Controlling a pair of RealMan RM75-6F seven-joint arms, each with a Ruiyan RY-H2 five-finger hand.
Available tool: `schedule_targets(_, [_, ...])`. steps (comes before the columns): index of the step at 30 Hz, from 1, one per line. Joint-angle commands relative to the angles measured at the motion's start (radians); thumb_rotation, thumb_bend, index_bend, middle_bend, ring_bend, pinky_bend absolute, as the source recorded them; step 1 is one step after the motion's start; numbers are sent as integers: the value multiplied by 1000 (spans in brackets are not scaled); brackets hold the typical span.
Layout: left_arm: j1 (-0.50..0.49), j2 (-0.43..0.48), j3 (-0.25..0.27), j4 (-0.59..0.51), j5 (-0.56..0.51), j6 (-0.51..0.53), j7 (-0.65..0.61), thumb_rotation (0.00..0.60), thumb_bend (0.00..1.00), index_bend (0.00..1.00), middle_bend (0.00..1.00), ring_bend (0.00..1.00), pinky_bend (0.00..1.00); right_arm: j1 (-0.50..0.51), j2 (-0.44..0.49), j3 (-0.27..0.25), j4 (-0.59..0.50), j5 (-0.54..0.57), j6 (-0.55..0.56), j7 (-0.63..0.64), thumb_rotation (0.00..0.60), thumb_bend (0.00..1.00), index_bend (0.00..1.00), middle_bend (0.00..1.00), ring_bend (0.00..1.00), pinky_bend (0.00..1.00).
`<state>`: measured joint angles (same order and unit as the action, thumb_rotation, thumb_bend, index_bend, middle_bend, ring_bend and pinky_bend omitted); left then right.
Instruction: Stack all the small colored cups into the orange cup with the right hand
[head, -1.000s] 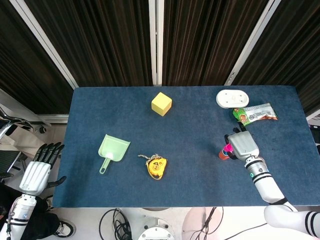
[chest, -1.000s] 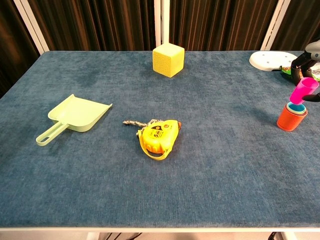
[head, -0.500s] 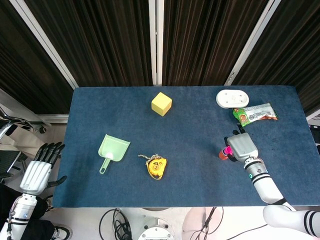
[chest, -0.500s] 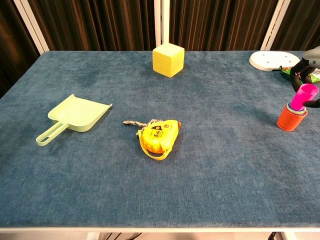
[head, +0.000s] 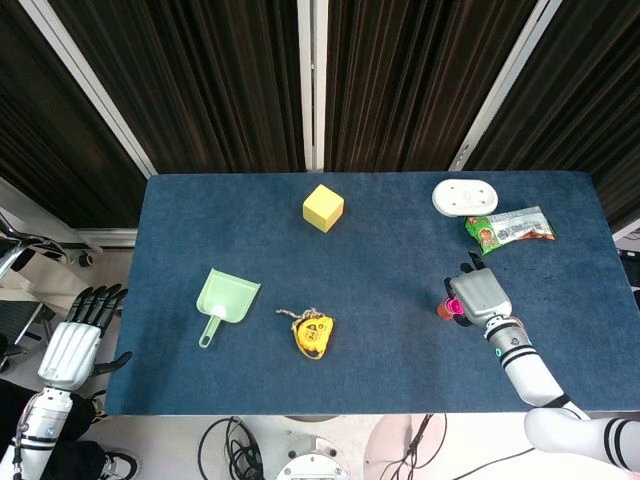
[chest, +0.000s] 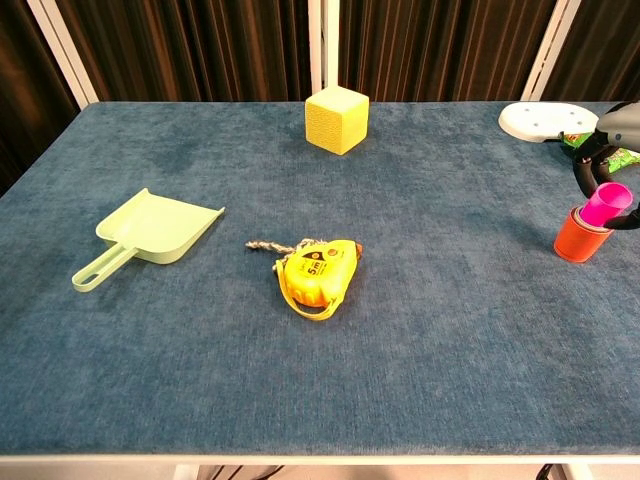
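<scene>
Blue fabric counter (head: 380, 250) fills both views, dark curtains behind it. All places given relative to the orange cup (chest: 577, 238), which stands upright near the counter's right edge.

Pale green dustpan (chest: 150, 233) lies far to the cup's left, handle pointing toward the front-left. Yellow foam cube (chest: 337, 119) sits left of the cup & well behind it. White oval dish (chest: 545, 120) is behind the cup, near the back-right corner. Green snack packet (head: 508, 227) lies just right of that dish, also behind the cup. Yellow tape measure (chest: 317, 272) lies left of the cup, a bit nearer the front, w/ a short cord trailing to its left.

My right hand (head: 478, 296) is at the cup, over its right side; fingers wrap the pink cup (chest: 607, 203), so I'm grasping it. The pink cup sits tilted in the orange cup's mouth, top leaning right, bottom inside the rim.

My left hand (head: 78, 335) hangs off the counter's front-left corner, very far left of the cup, fingers straight & apart, holding nothing.
</scene>
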<state>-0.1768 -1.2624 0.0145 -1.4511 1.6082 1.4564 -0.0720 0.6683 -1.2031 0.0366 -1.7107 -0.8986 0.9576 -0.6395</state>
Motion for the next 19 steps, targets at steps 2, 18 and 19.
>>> schedule_targets(2, [0, -1, 0, 2, -1, -1, -2, 600, 152, 36, 24, 0, 0, -7, 18, 7, -12, -18, 16, 30, 600, 30, 265, 336, 62, 0])
schedule_targets(18, [-6, 2, -16, -2, -8, 5, 1, 600, 152, 36, 24, 0, 0, -419, 64, -124, 79, -512, 596, 365, 600, 26, 0, 0, 0, 0])
schedule_targets(19, [-6, 4, -20, -4, -12, 7, 0, 600, 152, 36, 24, 0, 0, -454, 43, -128, 123, -516, 629, 400, 600, 26, 0, 0, 0, 0])
